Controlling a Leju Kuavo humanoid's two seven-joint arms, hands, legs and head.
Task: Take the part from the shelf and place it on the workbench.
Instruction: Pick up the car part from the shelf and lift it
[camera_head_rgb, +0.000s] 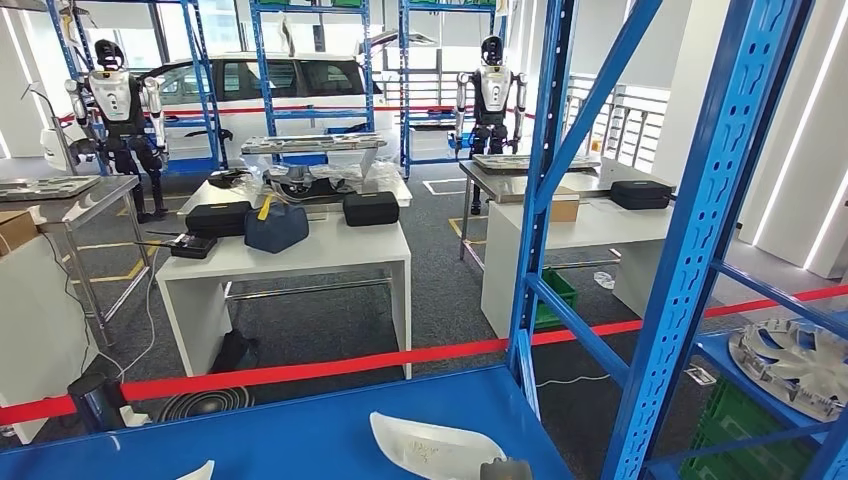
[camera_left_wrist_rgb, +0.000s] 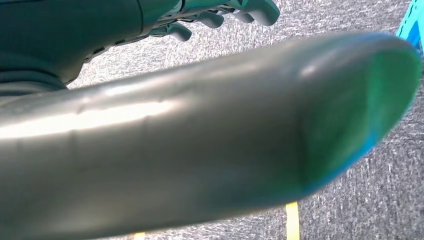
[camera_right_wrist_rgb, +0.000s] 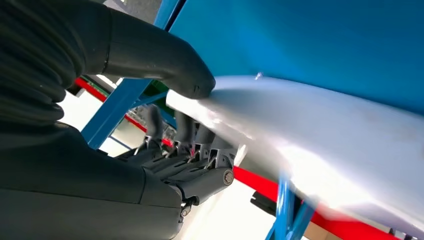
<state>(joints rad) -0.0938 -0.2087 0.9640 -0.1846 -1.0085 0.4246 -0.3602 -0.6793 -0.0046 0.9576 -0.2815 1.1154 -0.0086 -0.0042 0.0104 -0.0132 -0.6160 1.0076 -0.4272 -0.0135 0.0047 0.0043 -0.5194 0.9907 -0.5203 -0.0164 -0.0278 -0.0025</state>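
The right hand pinches the white part: its thumb presses one face at the near edge while the darker fingers curl against the other face, so it is clamped on that part. In the head view the same white part lies on the blue shelf deck, with the hand's tip touching its near end. The left hand hangs over grey carpet, its fingers curled in with nothing seen between them, though the thick thumb blocks much of the view.

The grasp looks shallow, held at the rim only, so I would seat the fingers deeper before lifting, then raise the part level and draw it straight back, clear of the blue upright just beyond the fingers.

Counted: one white part in the hand, a second white piece farther along the deck, and one silver finned disc on the neighbouring shelf.
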